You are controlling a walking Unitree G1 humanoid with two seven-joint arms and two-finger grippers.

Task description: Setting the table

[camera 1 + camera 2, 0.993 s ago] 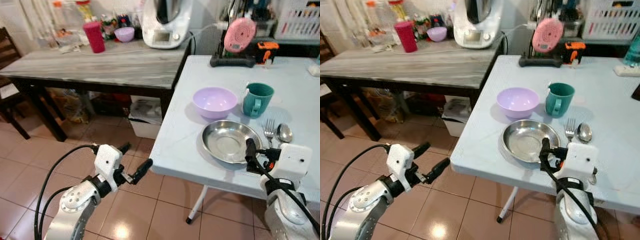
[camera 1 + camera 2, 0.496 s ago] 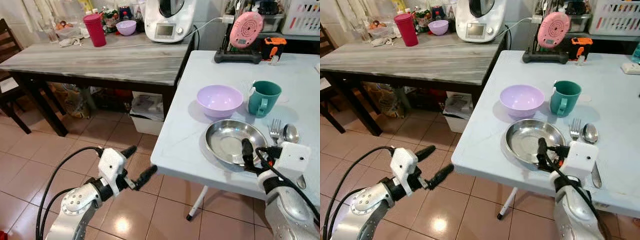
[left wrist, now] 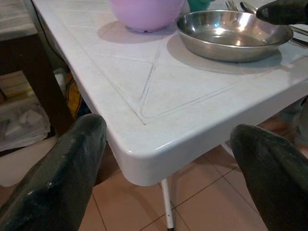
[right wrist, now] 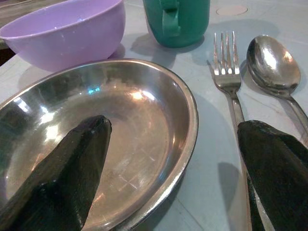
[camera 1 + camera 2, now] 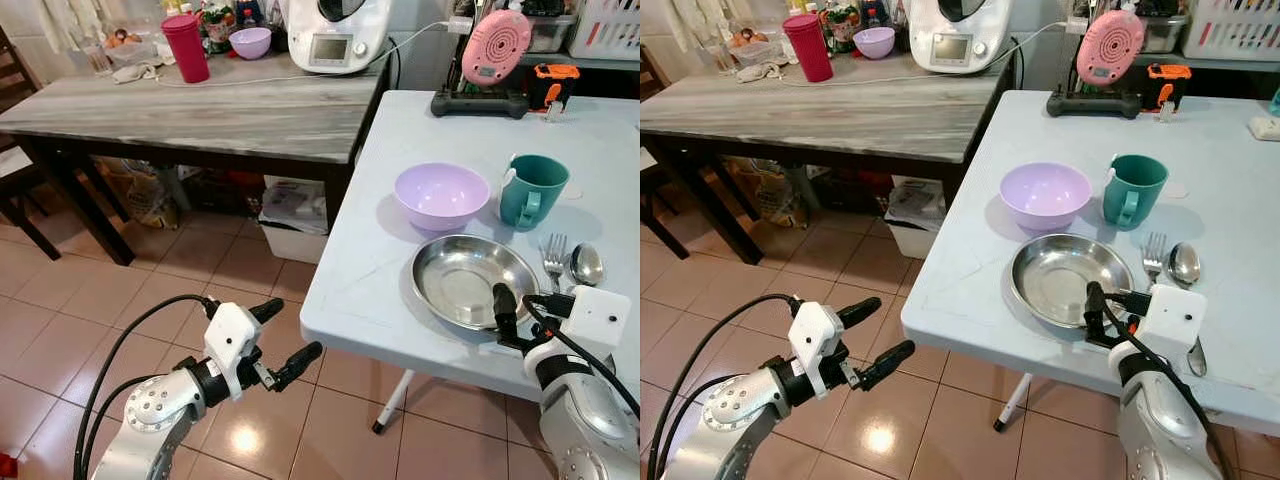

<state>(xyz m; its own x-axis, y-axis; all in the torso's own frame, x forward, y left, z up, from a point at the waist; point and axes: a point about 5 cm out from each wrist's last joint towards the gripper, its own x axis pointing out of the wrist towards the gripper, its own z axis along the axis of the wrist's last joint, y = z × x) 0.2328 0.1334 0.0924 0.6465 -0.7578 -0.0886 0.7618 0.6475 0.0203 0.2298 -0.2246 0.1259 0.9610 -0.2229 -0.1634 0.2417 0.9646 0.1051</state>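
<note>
Right gripper is held spread wide over the steel plate's rim, fork beside it; left gripper is spread too, off the table's near left corner.

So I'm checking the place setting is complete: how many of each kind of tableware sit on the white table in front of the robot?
Round steel plate: 1
Lilac plastic bowl: 1
Teal handled mug: 1
Steel fork: 1
Steel spoon: 1
Total: 5 on the white table. The right gripper is at the plate's near rim, fingers apart.
</note>
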